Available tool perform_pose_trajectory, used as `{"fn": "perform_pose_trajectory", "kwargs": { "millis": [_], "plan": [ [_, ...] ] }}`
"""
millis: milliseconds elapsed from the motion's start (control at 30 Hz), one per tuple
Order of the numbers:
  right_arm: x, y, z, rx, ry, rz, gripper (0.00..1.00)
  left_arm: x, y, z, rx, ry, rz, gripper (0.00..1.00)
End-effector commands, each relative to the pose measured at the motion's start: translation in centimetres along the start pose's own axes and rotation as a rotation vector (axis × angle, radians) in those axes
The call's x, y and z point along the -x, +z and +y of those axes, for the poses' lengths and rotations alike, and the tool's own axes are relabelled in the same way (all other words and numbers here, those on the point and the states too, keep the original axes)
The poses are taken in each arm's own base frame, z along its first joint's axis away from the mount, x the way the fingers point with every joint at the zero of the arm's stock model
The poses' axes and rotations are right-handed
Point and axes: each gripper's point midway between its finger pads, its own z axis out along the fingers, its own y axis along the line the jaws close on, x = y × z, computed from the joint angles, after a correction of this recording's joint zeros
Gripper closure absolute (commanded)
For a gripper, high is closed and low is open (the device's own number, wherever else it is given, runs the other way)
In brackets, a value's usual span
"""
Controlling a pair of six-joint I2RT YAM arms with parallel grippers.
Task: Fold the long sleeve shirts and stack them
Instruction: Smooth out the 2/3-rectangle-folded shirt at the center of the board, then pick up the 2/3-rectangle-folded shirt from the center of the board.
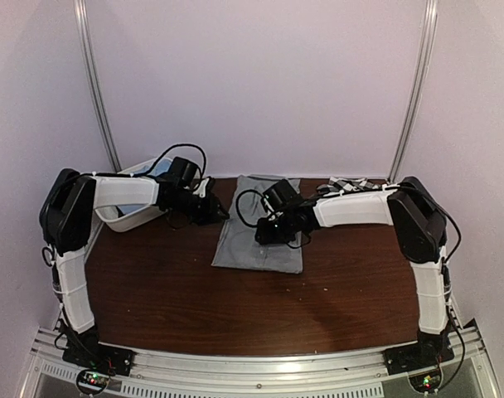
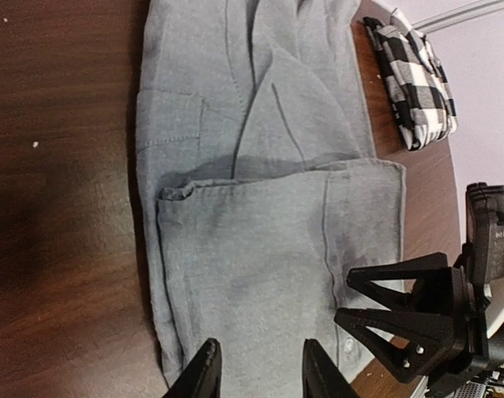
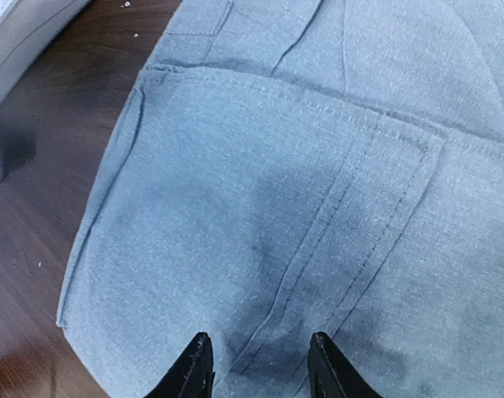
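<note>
Wood, dark brown and glossy, makes the bench (image 1: pixel 194 307), closed in by pale lilac walls (image 1: pixel 252 83). A slanting metal rail (image 1: pixel 94 83) runs up the far left of the back wall. A white tub (image 3: pixel 20 37) sits at the bench's far left, partly behind the left arm. The left gripper (image 2: pixel 260 371) hangs over the left edge of the grey shirt (image 1: pixel 260 249), jaws parted and empty. That shirt lies flat at mid-bench, one part folded over the rest. The right gripper (image 3: pixel 260 366) hovers above its right half, jaws likewise apart with creased cloth beneath. A black-and-white checked shirt (image 2: pixel 418 83) lies folded at the far right edge, apart from the grey one. A second rail (image 1: pixel 414 83) climbs the wall there.
</note>
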Motion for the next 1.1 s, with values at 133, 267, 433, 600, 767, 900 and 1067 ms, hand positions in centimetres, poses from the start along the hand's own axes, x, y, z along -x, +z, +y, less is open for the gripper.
{"fn": "perform_pose_trajectory", "kwargs": {
  "millis": [133, 267, 433, 600, 767, 900, 1067],
  "plan": [
    [2.6, -4.4, -1.4, 0.004, 0.035, -0.088, 0.58, -3.5, -3.4, 0.5, 0.042, 0.04, 0.004, 0.62],
    [1.9, -3.7, -3.7, 0.013, 0.085, -0.07, 0.6, -5.9, -3.6, 0.7, 0.042, 0.047, 0.032, 0.62],
    [1.8, -2.6, -5.9, 0.022, 0.133, -0.06, 0.62, -8.1, -3.5, 1.0, 0.047, 0.049, 0.064, 0.62],
    [1.7, -1.6, -7.7, 0.009, 0.162, -0.047, 0.63, -9.4, -3.1, 1.6, 0.08, 0.055, 0.083, 0.61],
    [1.5, -1.4, -7.8, -0.004, 0.15, -0.022, 0.64, -10.0, -2.8, 2.4, 0.127, 0.064, 0.097, 0.61],
    [2.1, -3.7, -7.4, -0.03, 0.124, -0.061, 0.64, -10.4, -2.5, 2.4, 0.134, 0.07, 0.109, 0.61],
    [1.5, -6.3, -6.2, -0.094, 0.061, -0.085, 0.63, -11.3, -2.1, 2.9, 0.163, 0.072, 0.129, 0.61]
  ]
}}
